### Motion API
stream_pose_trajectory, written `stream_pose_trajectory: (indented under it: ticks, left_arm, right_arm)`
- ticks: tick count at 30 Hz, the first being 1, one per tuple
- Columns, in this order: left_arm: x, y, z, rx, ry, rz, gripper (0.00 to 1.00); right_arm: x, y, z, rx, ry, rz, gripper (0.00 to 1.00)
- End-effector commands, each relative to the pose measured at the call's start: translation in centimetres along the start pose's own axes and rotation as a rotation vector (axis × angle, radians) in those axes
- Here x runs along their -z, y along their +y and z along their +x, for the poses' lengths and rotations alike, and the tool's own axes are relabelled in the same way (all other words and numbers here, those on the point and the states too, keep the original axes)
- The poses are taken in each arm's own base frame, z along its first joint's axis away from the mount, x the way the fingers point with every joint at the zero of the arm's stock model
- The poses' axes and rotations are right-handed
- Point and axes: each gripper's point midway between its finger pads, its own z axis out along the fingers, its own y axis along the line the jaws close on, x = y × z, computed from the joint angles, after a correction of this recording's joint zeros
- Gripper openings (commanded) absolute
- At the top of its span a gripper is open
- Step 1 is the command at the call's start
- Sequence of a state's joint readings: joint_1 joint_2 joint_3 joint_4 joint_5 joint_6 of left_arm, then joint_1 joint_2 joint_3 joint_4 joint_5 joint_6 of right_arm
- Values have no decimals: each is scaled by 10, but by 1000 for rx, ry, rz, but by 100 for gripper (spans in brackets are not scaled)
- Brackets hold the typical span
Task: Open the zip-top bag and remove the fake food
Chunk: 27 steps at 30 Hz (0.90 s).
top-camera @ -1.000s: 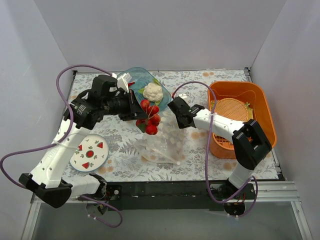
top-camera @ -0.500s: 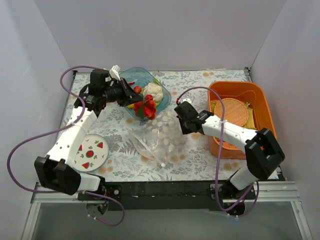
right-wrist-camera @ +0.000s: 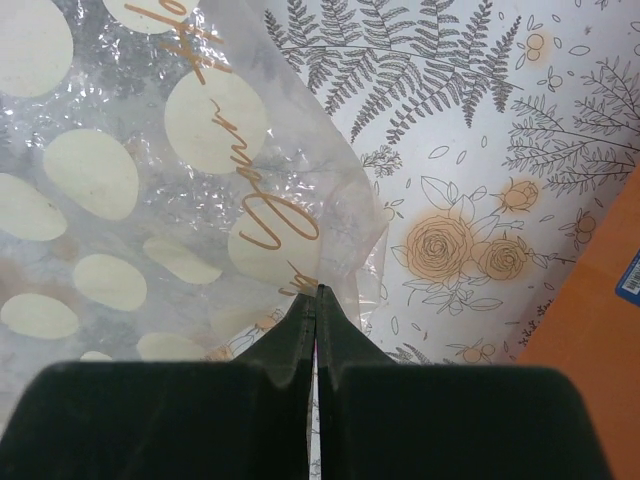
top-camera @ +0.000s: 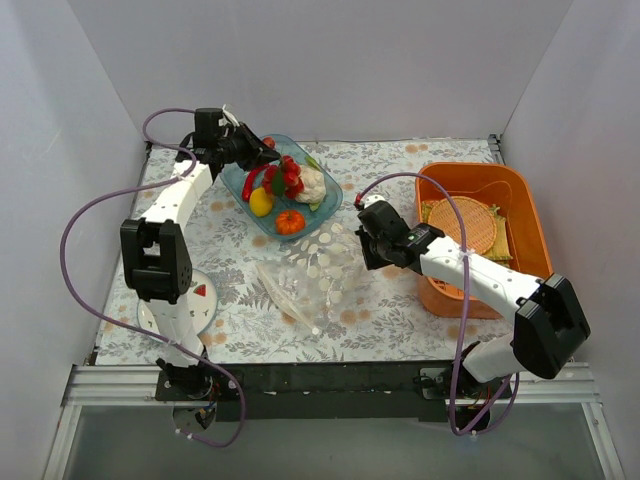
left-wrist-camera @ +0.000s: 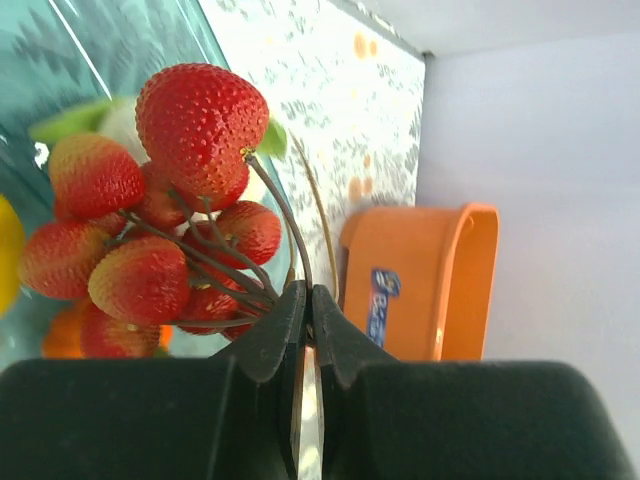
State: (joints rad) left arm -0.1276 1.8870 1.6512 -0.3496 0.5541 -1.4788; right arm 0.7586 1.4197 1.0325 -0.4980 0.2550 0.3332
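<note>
The zip-top bag [top-camera: 315, 275], clear with white dots, lies crumpled on the floral cloth in the middle. My right gripper [top-camera: 362, 250] is shut on its right edge; the right wrist view shows the jaws [right-wrist-camera: 318, 292] pinching the plastic [right-wrist-camera: 150, 150]. My left gripper [top-camera: 262, 156] is shut on the stems of a red strawberry bunch [top-camera: 290, 176], holding it over the teal bowl [top-camera: 328, 207]; the berries [left-wrist-camera: 170, 230] hang just past the fingertips [left-wrist-camera: 307, 295]. In the bowl lie a white cauliflower [top-camera: 313, 186], a yellow lemon [top-camera: 261, 202], an orange pumpkin [top-camera: 290, 221] and a red piece [top-camera: 250, 183].
An orange basket [top-camera: 520, 195] holding a woven disc stands at the right and also shows in the left wrist view [left-wrist-camera: 420, 280]. A white fruit-printed plate [top-camera: 203, 303] lies at the front left, partly hidden by the left arm. Walls close in the back and both sides.
My left gripper carried the strawberry bunch from above the bag back and left over the bowl. My right gripper shifted slightly right and nearer, still holding the bag.
</note>
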Motion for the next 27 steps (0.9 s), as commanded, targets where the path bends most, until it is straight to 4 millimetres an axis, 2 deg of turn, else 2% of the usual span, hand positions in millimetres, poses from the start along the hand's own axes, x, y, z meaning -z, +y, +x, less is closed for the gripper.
stream_pose_trajectory:
  ticks: [1,6,10,12,13,14,15,16,18,19,20,24,25,27]
  left_arm:
    - [-3,-20,-47,-51,-98,51,0]
    - [-12,-11,-58,-40,-101,43,0]
    - [-19,3,-49,-29,-77,28,1]
    - [-21,18,-37,4,-54,-4,26]
    - [-20,24,-33,12,-55,-21,52]
    - [-22,40,-19,32,-35,-56,60]
    - [-13,34,-21,13,-62,-59,65]
    - [-10,36,-17,7,-65,-73,74]
    - [7,34,-10,0,-86,-91,82]
    - [14,34,-9,-6,-104,-103,85]
    - [20,33,-6,-11,-108,-111,97]
    - [50,29,9,-50,-133,-157,98]
    - [62,25,14,-65,-145,-161,98]
    - [72,24,25,-79,-145,-175,98]
  right_arm:
    - [12,8,-7,7,-31,-60,1]
    - [11,7,-2,12,-24,-62,1]
    - [11,8,0,13,-20,-69,1]
    - [11,9,0,14,-20,-74,1]
    - [11,9,1,13,-19,-73,6]
    - [12,9,1,12,-21,-76,12]
    - [13,10,0,14,-26,-82,23]
    - [14,10,1,12,-27,-84,28]
    - [18,12,-1,13,-39,-95,40]
    - [20,12,-2,11,-42,-97,42]
    - [21,14,-3,15,-48,-104,45]
    - [28,17,-9,16,-69,-115,54]
    - [31,18,-14,14,-81,-116,55]
    - [37,20,-19,15,-93,-122,57]
